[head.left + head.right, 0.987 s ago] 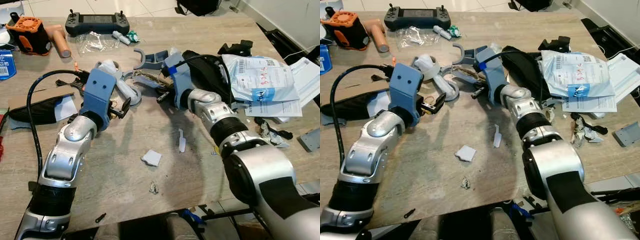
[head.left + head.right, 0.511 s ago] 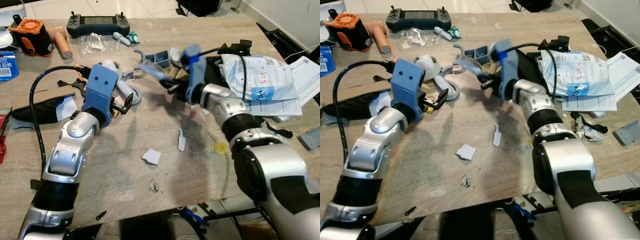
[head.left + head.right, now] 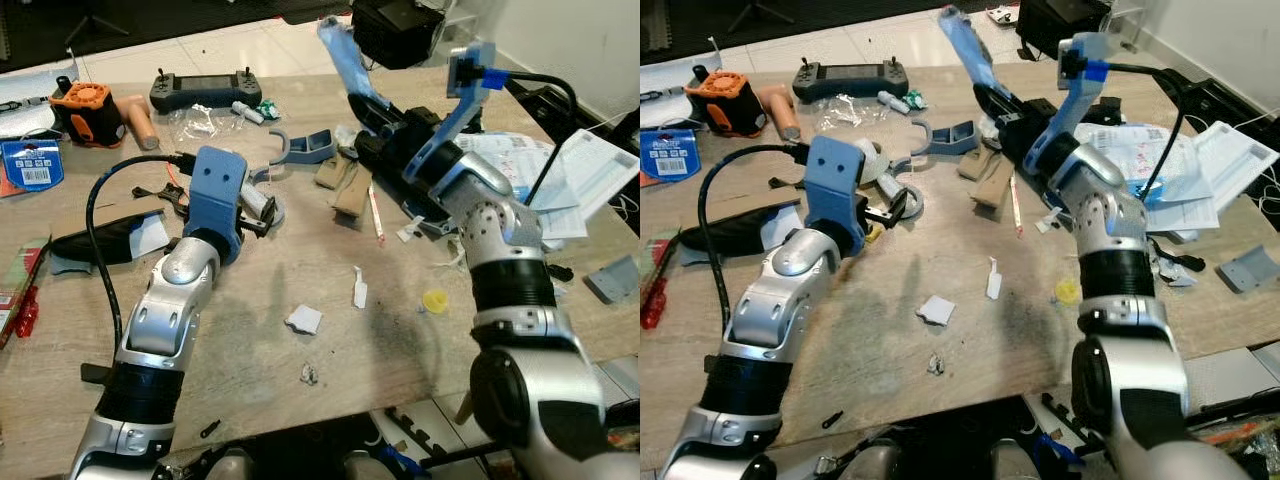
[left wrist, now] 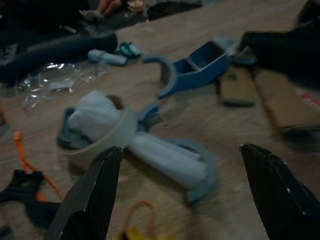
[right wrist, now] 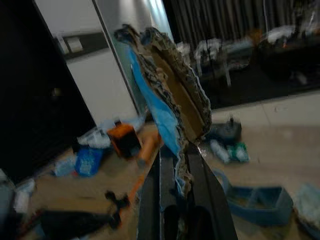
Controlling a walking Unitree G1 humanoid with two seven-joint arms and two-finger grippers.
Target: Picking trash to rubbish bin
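My right gripper (image 3: 368,112) is raised high over the far middle of the wooden table (image 3: 250,350). It is shut on a torn strip of blue-faced cardboard (image 3: 345,60), which stands upright between the fingers (image 5: 160,172) in the right wrist view. My left gripper (image 3: 265,212) hovers low over the table's left centre, fingers (image 4: 95,190) open wide. Just ahead of it lie a white tape roll (image 4: 97,125) and a pale blue curved part (image 4: 170,162). Loose scraps on the table include a white scrap (image 3: 305,319), a white strip (image 3: 359,287), a yellow cap (image 3: 434,300) and a small crumb (image 3: 308,374).
Brown cardboard pieces (image 3: 345,185) and a blue bracket (image 3: 305,148) lie mid-table. A black controller (image 3: 205,93), an orange tool (image 3: 85,108) and a clear bag (image 3: 195,120) sit at the back left. Papers (image 3: 570,180) pile up at the right, and a black sleeve (image 3: 100,240) lies at the left.
My right arm has lifted the blue cardboard strip off the table clutter and swung it high. The left gripper has stayed about where it was. The camera has tilted up a little.
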